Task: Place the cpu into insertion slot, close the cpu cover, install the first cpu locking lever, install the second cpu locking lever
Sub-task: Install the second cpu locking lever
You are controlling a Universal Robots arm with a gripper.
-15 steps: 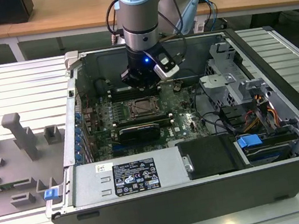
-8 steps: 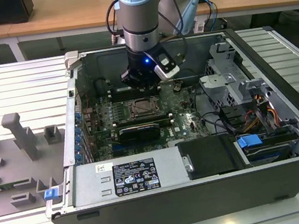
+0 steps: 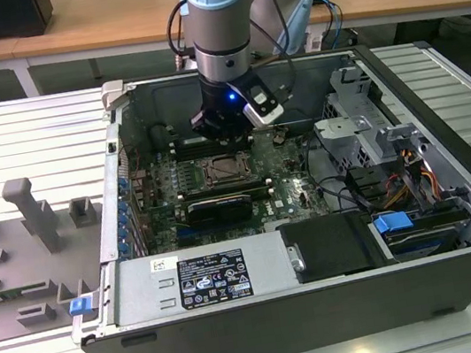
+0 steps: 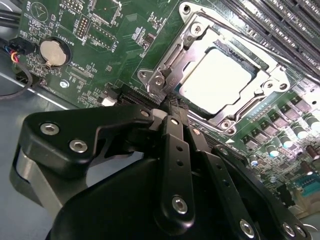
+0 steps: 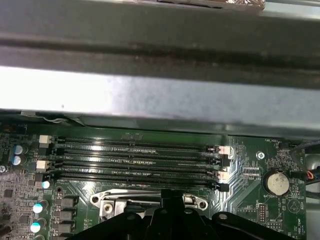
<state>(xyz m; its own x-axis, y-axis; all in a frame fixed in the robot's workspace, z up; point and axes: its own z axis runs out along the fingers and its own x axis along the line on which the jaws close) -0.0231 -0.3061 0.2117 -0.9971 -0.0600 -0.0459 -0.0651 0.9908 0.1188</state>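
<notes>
A: State the gripper [image 4: 172, 107] condition.
B: Fingers pressed together, holding nothing, tips just beside the cover's [image 4: 250, 107] corner, at centre frame in the second wrist view.
A: CPU [image 4: 215, 75] location?
B: Seated in the slot [image 3: 220, 172], upper right of that frame, with the cover closed around it.
A: Board?
B: Green motherboard [image 4: 125, 30]; memory slots [image 5: 135, 160] beside the socket.

Arm [image 3: 218, 18]: grey tube wearing a pale blue joint cap, blue light glowing at wrist. Gripper [image 4: 172, 107]: matte black links showing silver screws.
</notes>
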